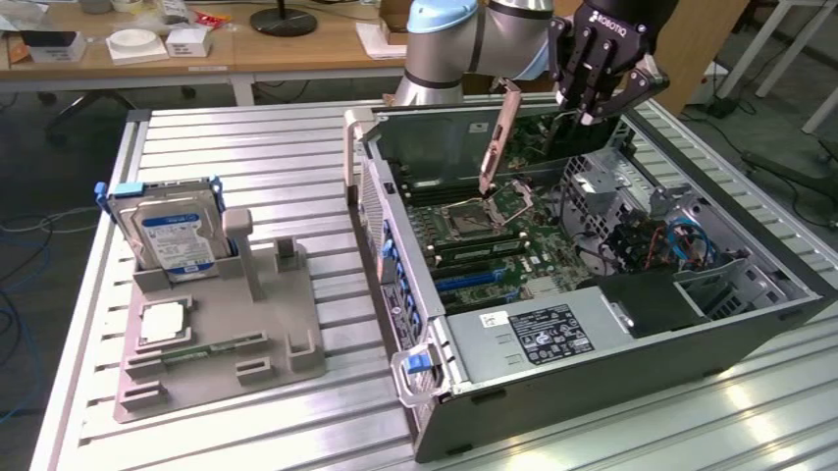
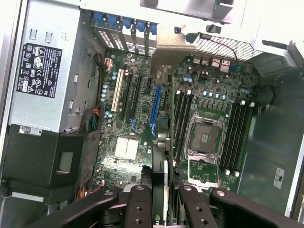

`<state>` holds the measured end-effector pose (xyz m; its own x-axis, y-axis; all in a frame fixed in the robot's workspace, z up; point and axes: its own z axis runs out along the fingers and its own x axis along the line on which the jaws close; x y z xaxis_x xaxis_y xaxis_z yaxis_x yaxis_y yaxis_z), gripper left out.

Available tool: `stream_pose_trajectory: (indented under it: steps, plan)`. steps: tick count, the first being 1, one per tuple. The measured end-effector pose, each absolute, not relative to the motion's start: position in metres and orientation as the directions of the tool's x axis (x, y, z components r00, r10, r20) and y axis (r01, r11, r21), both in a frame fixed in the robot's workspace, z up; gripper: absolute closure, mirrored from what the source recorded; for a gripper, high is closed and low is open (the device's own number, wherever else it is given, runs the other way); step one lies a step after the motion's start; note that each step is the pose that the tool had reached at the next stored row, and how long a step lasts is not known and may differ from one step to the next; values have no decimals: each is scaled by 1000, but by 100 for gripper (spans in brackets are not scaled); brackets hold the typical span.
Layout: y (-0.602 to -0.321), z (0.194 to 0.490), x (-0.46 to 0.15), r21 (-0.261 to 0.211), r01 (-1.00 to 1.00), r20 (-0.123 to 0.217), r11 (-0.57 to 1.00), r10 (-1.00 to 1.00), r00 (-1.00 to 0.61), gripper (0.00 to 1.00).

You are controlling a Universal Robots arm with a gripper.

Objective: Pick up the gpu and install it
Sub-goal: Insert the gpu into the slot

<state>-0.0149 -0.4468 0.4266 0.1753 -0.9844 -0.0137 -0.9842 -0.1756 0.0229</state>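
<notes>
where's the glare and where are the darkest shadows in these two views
exterior view: light glares off the slatted table near the computer case; wrist view: the case's metal frame washes out white, the black shroud beside the power supply sits in shadow

Table (image 1: 262,147): you have the holder tray (image 1: 282,339) at the exterior view's left, the open computer case (image 1: 629,392) at its right | Tray: hard drive (image 1: 177,235) upright at the back, processor (image 1: 164,322) flat before it | Case: motherboard (image 1: 478,250) inside, power supply (image 1: 544,334) at the near end | Over the motherboard: gpu (image 1: 501,137) on edge between the gripper (image 1: 596,103) fingers
</notes>
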Motion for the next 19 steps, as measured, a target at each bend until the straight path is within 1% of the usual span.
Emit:
stream_pose_trajectory:
  steps: [19]
  plan:
    - [-446,425,-14,23,-988,-9,-153,-988,153,74]
